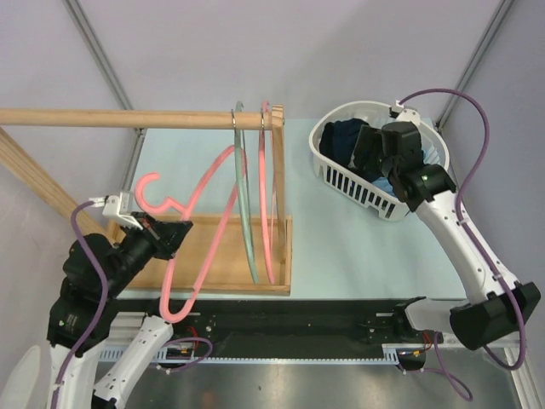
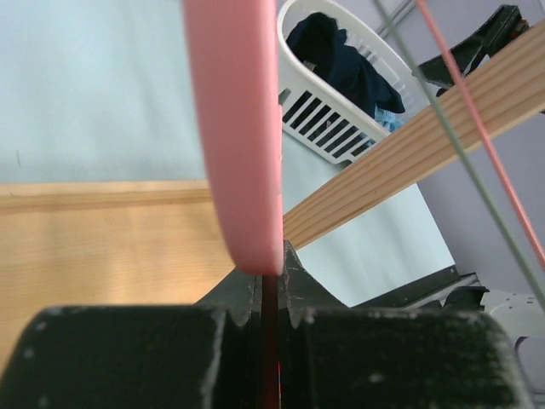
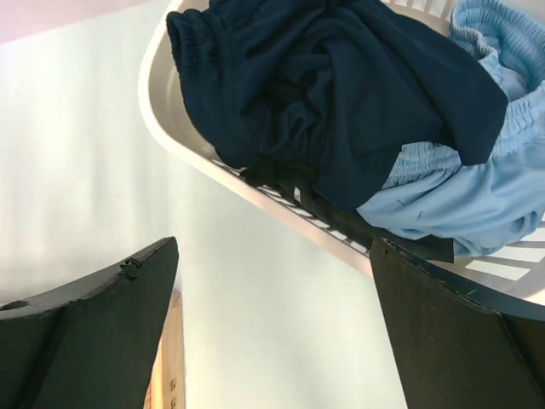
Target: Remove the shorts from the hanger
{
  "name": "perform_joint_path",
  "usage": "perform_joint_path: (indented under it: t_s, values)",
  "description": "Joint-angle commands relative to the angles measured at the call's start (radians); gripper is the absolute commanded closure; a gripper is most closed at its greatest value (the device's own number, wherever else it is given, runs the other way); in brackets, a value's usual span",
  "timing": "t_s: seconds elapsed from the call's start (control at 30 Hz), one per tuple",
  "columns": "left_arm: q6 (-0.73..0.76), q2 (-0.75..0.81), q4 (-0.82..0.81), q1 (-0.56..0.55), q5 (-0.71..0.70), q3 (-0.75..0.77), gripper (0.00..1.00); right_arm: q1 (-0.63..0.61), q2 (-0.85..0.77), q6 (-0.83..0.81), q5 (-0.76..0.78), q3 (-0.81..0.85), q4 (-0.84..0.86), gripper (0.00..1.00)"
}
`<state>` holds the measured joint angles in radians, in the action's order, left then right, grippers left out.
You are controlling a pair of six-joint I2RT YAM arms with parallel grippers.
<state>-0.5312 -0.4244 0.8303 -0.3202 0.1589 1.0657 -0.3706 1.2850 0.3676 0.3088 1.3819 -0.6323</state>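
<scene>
Overhead, at two o'clock on the tabletop (image 1: 341,247), the white basket (image 1: 358,194) is holding the shorts (image 1: 345,141), with the right claw (image 1: 368,153) hanging spread above them. At eight o'clock the left claw (image 1: 170,234) is pinching a pink hanger (image 1: 213,213), beside two hangers (image 1: 243,204) on the wooden rail (image 1: 102,118). From the left wrist, the rail is crossing before the basket. From the right wrist, navy shorts (image 3: 341,94) are lying over a light blue pair (image 3: 477,196).

Dark navy shorts (image 3: 341,94) lie crumpled over 1 light blue pair (image 3: 477,196) in the white basket (image 1: 349,183) at the table's (image 1: 341,247) far right; the pink hanger (image 1: 220,230) tilts bare near the left edge.
</scene>
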Motion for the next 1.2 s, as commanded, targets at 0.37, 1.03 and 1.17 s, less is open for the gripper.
perform_joint_path:
  t_s: [0.37, 1.03, 1.17]
  values:
    - [0.217, -0.128, 0.001, 0.006, -0.190, 0.396, 0.99, -0.007, -0.156, 0.002, 0.013, -0.061, -0.014, 0.00]
    - [0.086, -0.396, -0.385, 0.006, 0.106, 0.445, 1.00, -0.004, -0.225, 0.001, 0.009, -0.087, -0.010, 0.00]
    - [0.080, -0.407, -0.388, 0.003, 0.071, 0.419, 1.00, -0.004, -0.222, 0.005, -0.002, -0.096, -0.004, 0.00]
